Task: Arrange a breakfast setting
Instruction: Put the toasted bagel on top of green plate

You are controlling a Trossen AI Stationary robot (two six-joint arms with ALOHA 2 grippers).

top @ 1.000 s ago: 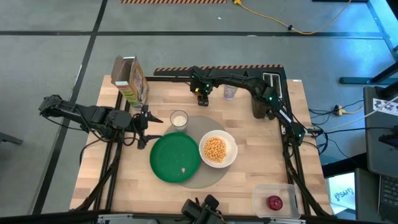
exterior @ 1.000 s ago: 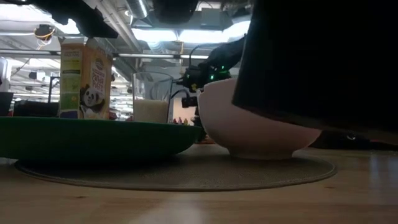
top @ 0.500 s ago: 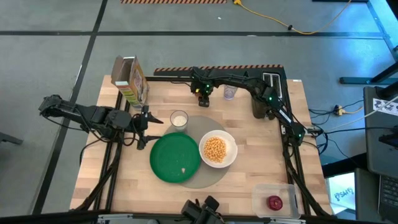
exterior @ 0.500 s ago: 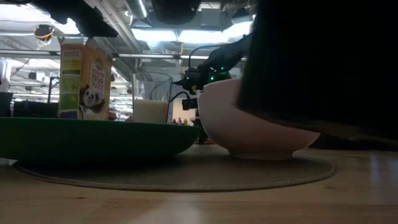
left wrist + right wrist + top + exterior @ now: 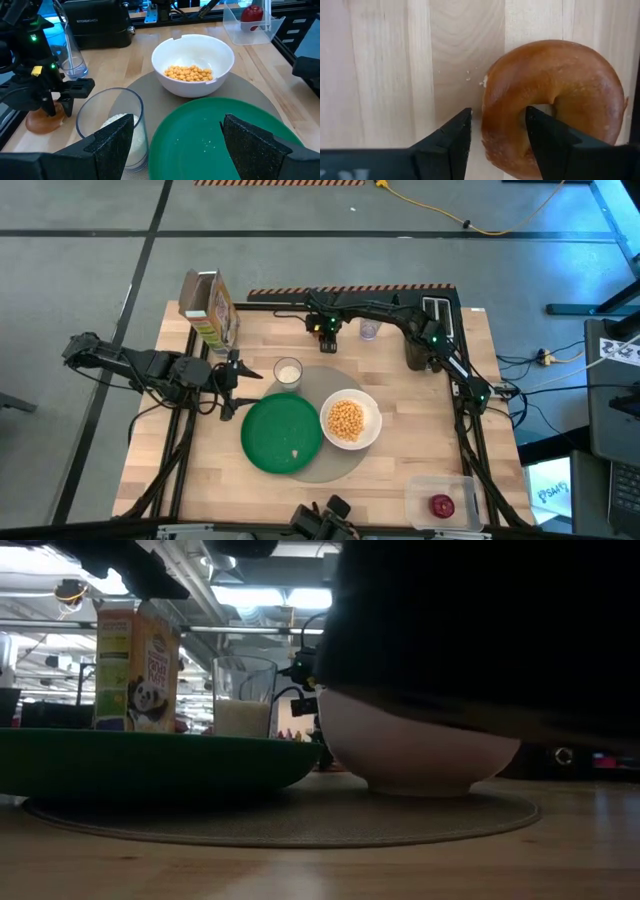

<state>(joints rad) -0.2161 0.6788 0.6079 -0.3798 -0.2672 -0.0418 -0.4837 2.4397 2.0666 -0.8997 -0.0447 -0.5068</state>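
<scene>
A brown bagel [image 5: 570, 80] lies flat on the wooden table at the far middle [image 5: 326, 344]. My right gripper [image 5: 497, 135] points down over it, open, one finger over its hole and one outside its ring. The green plate [image 5: 280, 435] and the white bowl [image 5: 350, 420] of cereal stand on the round grey mat [image 5: 326, 469]. The milk glass [image 5: 288, 372] stands beyond the plate. My left gripper [image 5: 232, 383] hangs open to the left of the glass, with nothing between its fingers. The red apple [image 5: 441, 505] lies in a clear tub. My right gripper has the near side of the bagel's ring [image 5: 502, 115] between its fingers, coming from above. A thin strip of table shows between the outer finger [image 5: 452, 137] and the crust. Whether the inner finger [image 5: 547, 132] touches the ring, I cannot tell. The bagel rests flat on the table.
A cereal box [image 5: 210, 310] stands at the far left corner. An empty glass [image 5: 369, 329] and a black box [image 5: 416, 358] stand at the far right. The clear tub [image 5: 462, 492] sits at the near right corner. Bare wood lies at the left and right.
In the low view a dark blurred shape close to the camera has spread leftward over the bowl's rim. Both arms and the things on the table stand where they were.
</scene>
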